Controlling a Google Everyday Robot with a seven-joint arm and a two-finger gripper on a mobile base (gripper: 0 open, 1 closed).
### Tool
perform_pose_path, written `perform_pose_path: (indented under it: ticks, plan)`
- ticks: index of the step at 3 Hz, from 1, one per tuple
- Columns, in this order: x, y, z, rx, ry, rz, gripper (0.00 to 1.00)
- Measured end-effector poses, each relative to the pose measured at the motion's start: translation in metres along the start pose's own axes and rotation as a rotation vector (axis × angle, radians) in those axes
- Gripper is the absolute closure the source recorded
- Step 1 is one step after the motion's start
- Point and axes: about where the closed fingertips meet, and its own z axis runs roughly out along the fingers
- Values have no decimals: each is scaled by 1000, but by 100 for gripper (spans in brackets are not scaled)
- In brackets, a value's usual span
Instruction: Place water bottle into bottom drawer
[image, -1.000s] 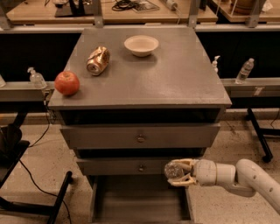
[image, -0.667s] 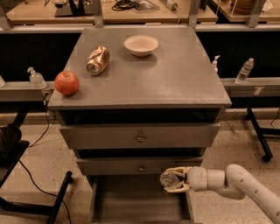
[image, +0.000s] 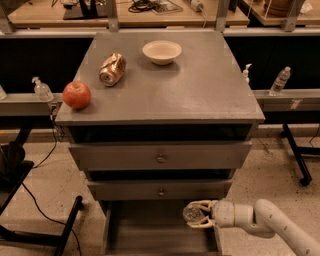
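Water bottle (image: 192, 212) is clamped between the closed fingers of the gripper (image: 195, 215), over the right part of the open bottom drawer (image: 145, 231). The arm reaches in from the right, across that drawer's right wall. Change over the last second: the gripper has dropped from about the level of the lower knobbed drawer (image: 161, 192) to below its front and moved a bit left, so this reads as the final lowering, release pending. Can't tell whether the bottle touches the floor yet. Room: the drawer floor left of the bottle is bare, so there's plenty of space to set down. Tight spots are the right wall under the wrist and the lower knobbed drawer's front behind the fingers; retract can go straight up, the way it came down. Farther back, the apple (image: 76, 95), can (image: 112, 69) and bowl (image: 161, 52) sit on the cabinet top (image: 210, 95), well clear.
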Motion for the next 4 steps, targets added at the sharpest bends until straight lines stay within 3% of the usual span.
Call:
perform_pose_path:
  ticks: [1, 2, 4]
  plan:
    - [16, 9, 1, -8, -19, 62, 100]
    - [50, 47, 15, -19, 68, 190, 100]
    - [83, 128, 31, -30, 238, 336, 100]
